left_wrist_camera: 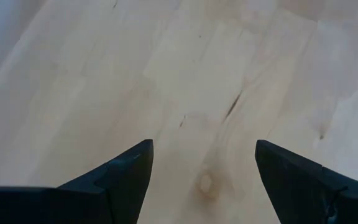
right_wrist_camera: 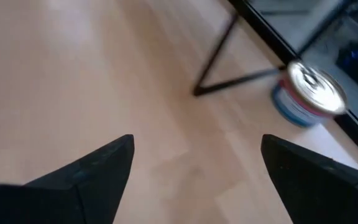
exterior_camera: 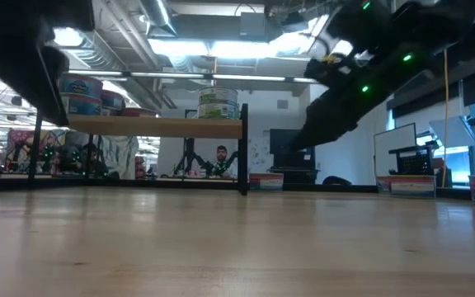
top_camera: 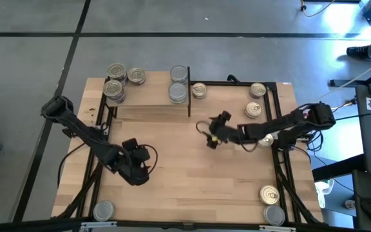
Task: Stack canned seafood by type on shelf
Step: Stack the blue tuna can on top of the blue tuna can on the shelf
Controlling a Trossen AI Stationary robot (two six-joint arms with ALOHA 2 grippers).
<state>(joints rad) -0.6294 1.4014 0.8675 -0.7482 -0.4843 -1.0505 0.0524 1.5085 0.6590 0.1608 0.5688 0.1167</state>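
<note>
The shelf (top_camera: 148,103) stands at the table's far left. On it sit gold-lidded tins (top_camera: 116,71) in stacks at its left end and silver-topped tins (top_camera: 178,92) at its right end. One gold-lidded tin (right_wrist_camera: 307,93) stands on the table beside the shelf's right post. More tins (top_camera: 255,110) stand along the table's right side and near corners. My left gripper (left_wrist_camera: 204,149) is open over bare wood near the table's left middle (top_camera: 137,171). My right gripper (right_wrist_camera: 197,143) is open above the table's middle (top_camera: 212,136), pointing toward the shelf's right post.
A black frame (top_camera: 279,129) runs along the table's left, right and far edges. A silver tin (top_camera: 104,209) sits at the near left corner; a gold one (top_camera: 269,193) and a silver one (top_camera: 274,214) sit at the near right. Bare wood lies between the arms.
</note>
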